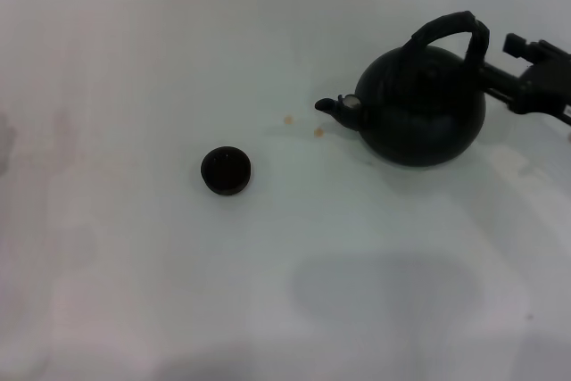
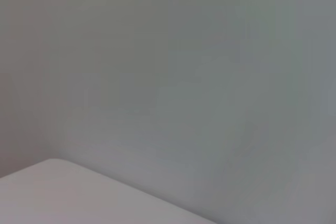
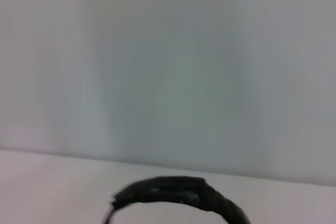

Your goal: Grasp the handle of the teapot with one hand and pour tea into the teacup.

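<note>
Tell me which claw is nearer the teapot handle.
Right. The right claw is beside the handle on the teapot, at its far side from the spout. The left claw is out of view.

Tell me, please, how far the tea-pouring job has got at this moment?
The pouring looks finished. The teapot stands upright on the table, its spout aimed toward the teacup, which sits well apart from it. In hand: the right gripper is at the handle from the pot's far side; whether it grips is unclear. Left to do: draw the right arm away from the pot. The left arm is out of sight.
</note>
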